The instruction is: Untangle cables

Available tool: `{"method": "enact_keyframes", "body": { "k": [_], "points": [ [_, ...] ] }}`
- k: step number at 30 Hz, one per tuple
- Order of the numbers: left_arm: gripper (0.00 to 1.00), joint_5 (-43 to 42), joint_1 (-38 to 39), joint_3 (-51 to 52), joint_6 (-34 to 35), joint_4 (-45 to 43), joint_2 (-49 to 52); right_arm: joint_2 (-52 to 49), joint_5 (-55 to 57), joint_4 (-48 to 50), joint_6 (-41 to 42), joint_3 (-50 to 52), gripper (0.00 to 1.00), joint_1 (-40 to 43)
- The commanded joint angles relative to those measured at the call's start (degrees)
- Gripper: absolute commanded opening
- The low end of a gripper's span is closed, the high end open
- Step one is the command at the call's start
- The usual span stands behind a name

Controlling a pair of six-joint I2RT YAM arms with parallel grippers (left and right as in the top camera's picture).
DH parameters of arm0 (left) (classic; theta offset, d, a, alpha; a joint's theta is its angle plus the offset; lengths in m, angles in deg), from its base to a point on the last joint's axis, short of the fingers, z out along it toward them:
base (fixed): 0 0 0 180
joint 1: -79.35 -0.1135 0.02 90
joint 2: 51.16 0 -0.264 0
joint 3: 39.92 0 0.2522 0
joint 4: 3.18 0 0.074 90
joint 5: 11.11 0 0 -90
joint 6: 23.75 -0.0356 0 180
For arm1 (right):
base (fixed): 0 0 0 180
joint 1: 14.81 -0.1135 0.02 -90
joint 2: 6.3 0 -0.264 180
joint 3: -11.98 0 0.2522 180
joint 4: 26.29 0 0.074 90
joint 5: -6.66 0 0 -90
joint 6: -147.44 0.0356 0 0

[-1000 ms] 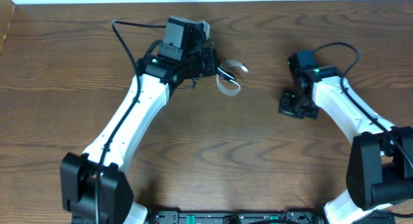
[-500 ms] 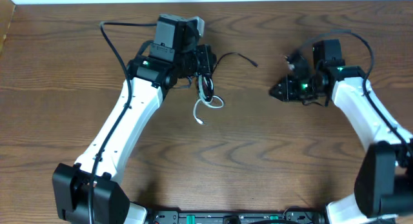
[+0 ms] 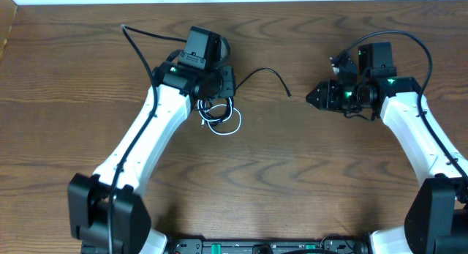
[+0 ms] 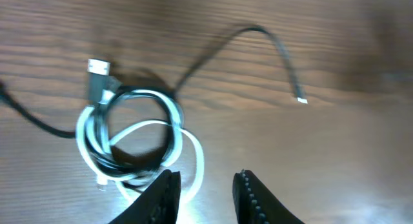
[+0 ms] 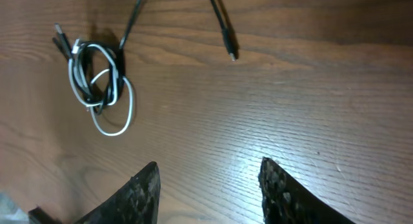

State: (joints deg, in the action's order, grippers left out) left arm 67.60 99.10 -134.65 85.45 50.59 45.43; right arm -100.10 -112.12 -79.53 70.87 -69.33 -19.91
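Note:
The white cable and the black cable lie coiled together on the wooden table, a white loop wrapped round dark turns. The black cable's free tail arcs right and ends in a small plug. My left gripper hovers well above the coil, open and holding nothing. My right gripper points left toward the black plug, open and empty. In the right wrist view the coil sits far left.
Thick black wires run along both arms. The table's back edge lies close behind the two wrists. Bare brown wood fills the middle and front.
My left gripper has opened and let go of the cable bundle, which now rests on the table under it. The right gripper has opened wider. The black tail's tip has moved toward the front.

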Motion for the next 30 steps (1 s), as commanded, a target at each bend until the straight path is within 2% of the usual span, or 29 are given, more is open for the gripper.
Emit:
{"method": "enact_keyframes", "body": {
  "k": [1, 5, 10, 12, 27, 29, 30],
  "points": [
    [0.34, 4.81, -2.51, -0.35, -2.25, 0.55, 4.46, 0.13, 2.01, -0.39, 1.33, -0.07, 0.47, 0.09],
    [0.34, 7.56, -5.77, -0.35, -2.25, 1.57, 9.55, 0.13, 2.32, -1.36, 1.33, -0.07, 0.50, 0.09],
    [0.24, 7.43, -8.39, -0.35, -2.29, 1.38, 12.76, 0.13, 2.34, -2.19, 1.11, -0.04, 0.53, 0.09],
    [0.22, 6.23, -8.48, -0.35, -3.80, 1.11, 13.97, 0.13, 2.34, -2.36, 1.11, -0.04, 0.53, 0.09],
    [0.23, 4.90, -9.11, -0.35, -6.56, -0.92, 24.22, 0.13, 3.21, -3.65, 1.11, -0.04, 0.53, 0.09],
    [0.19, 4.87, -8.96, -0.26, -6.54, -1.36, 25.07, 0.13, 3.19, -3.65, 1.11, -0.04, 0.53, 0.09],
    [0.12, 4.85, -8.87, -0.15, -6.54, -1.55, 25.53, 0.13, 3.19, -3.63, 1.14, -0.04, 0.53, 0.07]
  ]
}}
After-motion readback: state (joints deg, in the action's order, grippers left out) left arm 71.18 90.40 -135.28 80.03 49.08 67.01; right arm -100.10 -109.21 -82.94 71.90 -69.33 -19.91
